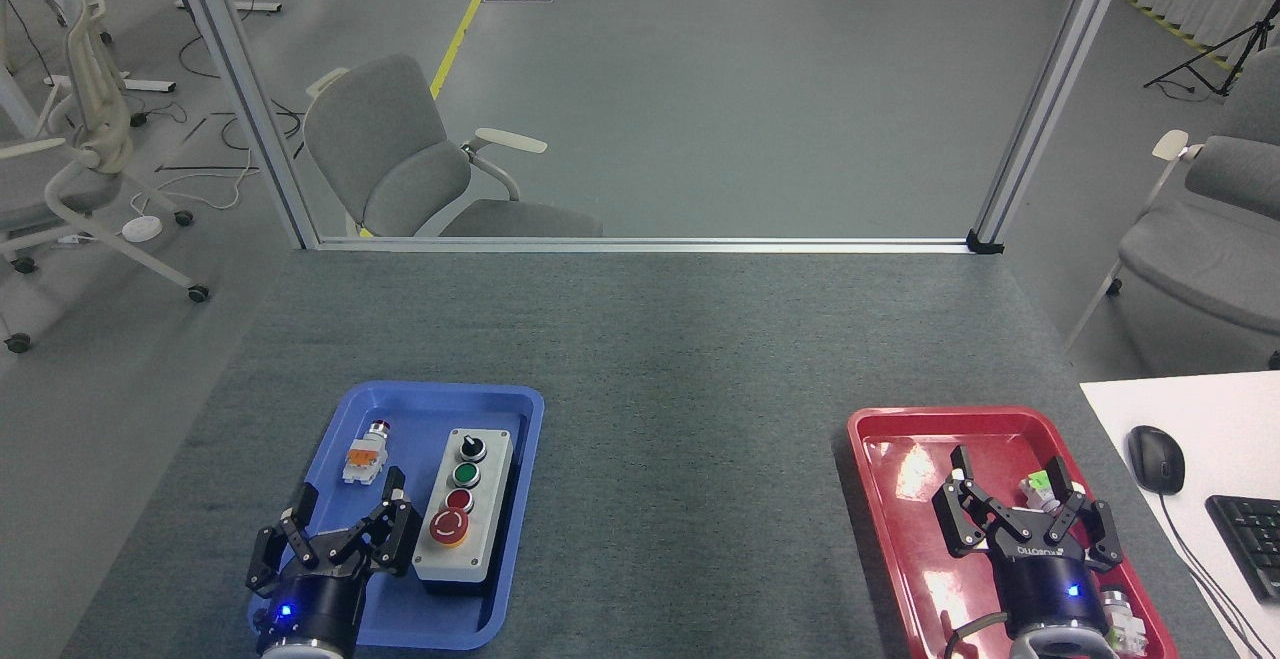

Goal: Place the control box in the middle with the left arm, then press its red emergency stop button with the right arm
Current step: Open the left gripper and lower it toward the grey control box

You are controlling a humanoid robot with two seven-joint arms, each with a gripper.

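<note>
While both grippers hang open, the control box lies in the blue tray.
Left gripper just beside it; right gripper over the red tray, perhaps near a small green part.

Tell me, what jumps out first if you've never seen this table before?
Two bright plastic trays on the dark grey tabletop: a blue plastic tray near left, a red plastic tray near right. In the blue one lies a light-grey oblong control box with its big red mushroom button. A black end effector hovers over each tray, both open.
</note>
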